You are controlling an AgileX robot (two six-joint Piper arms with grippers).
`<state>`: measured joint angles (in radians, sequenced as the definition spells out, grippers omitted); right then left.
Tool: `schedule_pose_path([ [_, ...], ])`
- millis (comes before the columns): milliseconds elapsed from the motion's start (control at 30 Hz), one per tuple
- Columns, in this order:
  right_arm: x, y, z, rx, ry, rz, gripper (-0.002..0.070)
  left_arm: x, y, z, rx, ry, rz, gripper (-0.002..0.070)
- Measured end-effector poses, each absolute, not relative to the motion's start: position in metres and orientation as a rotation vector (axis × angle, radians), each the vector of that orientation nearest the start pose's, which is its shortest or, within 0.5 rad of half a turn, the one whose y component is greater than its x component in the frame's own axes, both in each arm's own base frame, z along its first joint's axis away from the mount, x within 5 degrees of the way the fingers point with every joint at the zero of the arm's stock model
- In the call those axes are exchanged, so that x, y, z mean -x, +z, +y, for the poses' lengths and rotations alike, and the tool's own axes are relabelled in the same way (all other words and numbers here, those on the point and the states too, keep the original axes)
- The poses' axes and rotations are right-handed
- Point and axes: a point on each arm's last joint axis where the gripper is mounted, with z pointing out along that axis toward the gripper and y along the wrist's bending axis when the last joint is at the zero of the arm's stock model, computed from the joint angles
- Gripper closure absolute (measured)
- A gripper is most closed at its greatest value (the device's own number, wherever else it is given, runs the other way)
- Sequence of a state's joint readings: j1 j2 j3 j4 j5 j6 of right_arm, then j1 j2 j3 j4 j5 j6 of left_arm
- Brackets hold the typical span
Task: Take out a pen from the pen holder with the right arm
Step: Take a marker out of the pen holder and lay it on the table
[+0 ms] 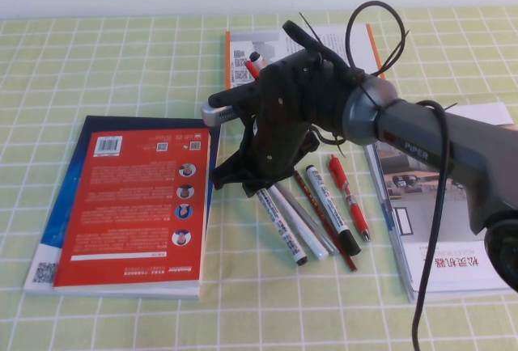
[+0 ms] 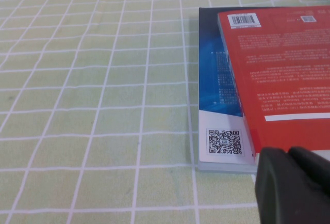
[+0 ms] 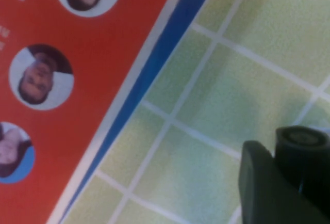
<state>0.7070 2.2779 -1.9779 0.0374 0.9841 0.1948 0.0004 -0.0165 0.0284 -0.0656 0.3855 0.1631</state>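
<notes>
just right of the red book (image 1: 133, 205), your right gripper (image 1: 239, 179) hangs low over the tablecloth (image 1: 121, 60). the wrist is bent steeply down from an arm reaching in across the magazine (image 1: 453, 230). its finger (image 3: 260, 188) is clamped against a dark-capped pen (image 3: 301, 140), held off the cloth beside the book's edge. loose pens (image 1: 312, 213) fan out further right of the book. the silver pen holder (image 1: 217, 114) peeks out past the book's far right corner. your left gripper (image 2: 290, 158) hovers by the book's near left corner, fingers together.

tablecloth (image 1: 121, 60): matt cloth | red book cover (image 1: 137, 197): glossy paper | pen (image 3: 301, 139): smooth plastic | right claw (image 1: 247, 181): matt black plastic
</notes>
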Motion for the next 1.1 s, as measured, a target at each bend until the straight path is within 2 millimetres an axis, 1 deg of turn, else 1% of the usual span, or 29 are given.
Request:
schedule_pose_path([
  [67, -0.376, 0.196, 0.323, 0.689, 0.273, 2.72, 0.0544, -0.052, 0.17, -0.002, -0.113, 0.047, 1.877, 0.068],
  [200, -0.377, 0.196, 0.32, 0.688, 0.258, 2.729, 0.0442, -0.052, 0.17, -0.002, -0.113, 0.047, 1.877, 0.068],
  [267, -0.377, 0.196, 0.32, 0.691, 0.25, 2.731, 0.0403, -0.052, 0.17, -0.002, -0.113, 0.047, 1.877, 0.068],
  [400, -0.377, 0.202, 0.318, 0.697, 0.233, 2.722, 0.0382, -0.052, 0.17, -0.002, -0.113, 0.047, 1.877, 0.068],
  [467, -0.374, 0.212, 0.315, 0.701, 0.222, 2.718, 0.0386, -0.052, 0.17, -0.002, -0.113, 0.047, 1.877, 0.068],
  [533, -0.37, 0.23, 0.31, 0.707, 0.208, 2.706, 0.0408, -0.052, 0.17, -0.002, -0.113, 0.047, 1.877, 0.068],
  [633, -0.358, 0.26, 0.298, 0.708, 0.192, 2.678, 0.0478, -0.052, 0.17, -0.002, -0.113, 0.047, 1.877, 0.068],
  [733, -0.338, 0.29, 0.28, 0.704, 0.199, 2.635, 0.0566, -0.052, 0.17, -0.002, -0.113, 0.047, 1.877, 0.068],
  [767, -0.332, 0.297, 0.274, 0.704, 0.197, 2.621, 0.0591, -0.052, 0.17, -0.002, -0.113, 0.047, 1.877, 0.068],
  [833, -0.314, 0.315, 0.258, 0.697, 0.207, 2.58, 0.0644, -0.052, 0.17, -0.002, -0.113, 0.047, 1.877, 0.068],
  [867, -0.308, 0.316, 0.253, 0.698, 0.207, 2.574, 0.0659, -0.052, 0.17, -0.002, -0.113, 0.047, 1.877, 0.068],
  [933, -0.29, 0.327, 0.237, 0.694, 0.212, 2.552, 0.0676, -0.052, 0.17, -0.002, -0.113, 0.047, 1.877, 0.068],
  [1100, -0.25, 0.349, 0.199, 0.645, 0.199, 2.491, 0.0686, -0.052, 0.17, -0.002, -0.113, 0.047, 1.877, 0.068],
])
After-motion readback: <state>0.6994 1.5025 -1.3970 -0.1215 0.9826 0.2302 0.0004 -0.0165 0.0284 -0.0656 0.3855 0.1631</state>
